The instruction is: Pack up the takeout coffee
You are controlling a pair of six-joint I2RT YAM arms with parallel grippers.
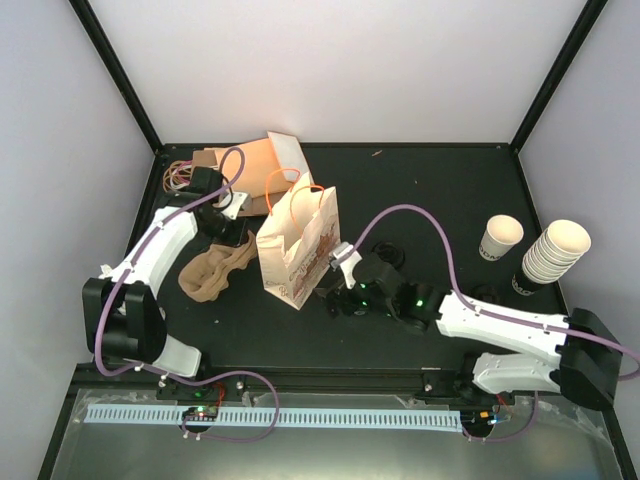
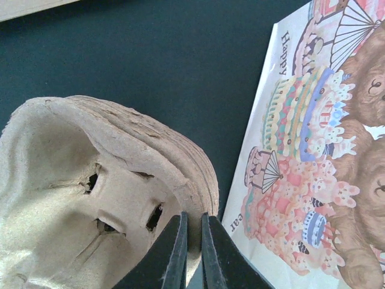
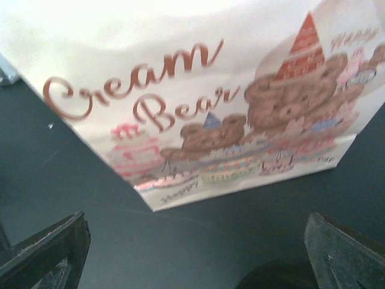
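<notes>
**A:** Item one, left pincer (image 2: 194, 218)?
**B:** Fingers together, clamped on the rim of a pulp tray (image 2: 90, 180), next to the printed paper bag (image 1: 297, 245).
**A:** Right pincer (image 3: 192, 259)?
**B:** Spread wide, holding nothing, facing that bag's side.
**A:** Coffee cup (image 1: 500, 238)?
**B:** Stood upright on the table (image 1: 430, 180), far right, well apart from both pincers, just beside a stack of cups (image 1: 553, 252). Small, tapered, cream, dark print on its side, open-topped.
**A:** Handling?
**B:** Probably light and thin-walled, easily crushed or tipped. Whether it was filled, could not tell. Best taken gently around the mid-wall.

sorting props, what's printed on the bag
White bag with brown bears, cakes, 'Cream Bear' script; right wrist view.
</notes>
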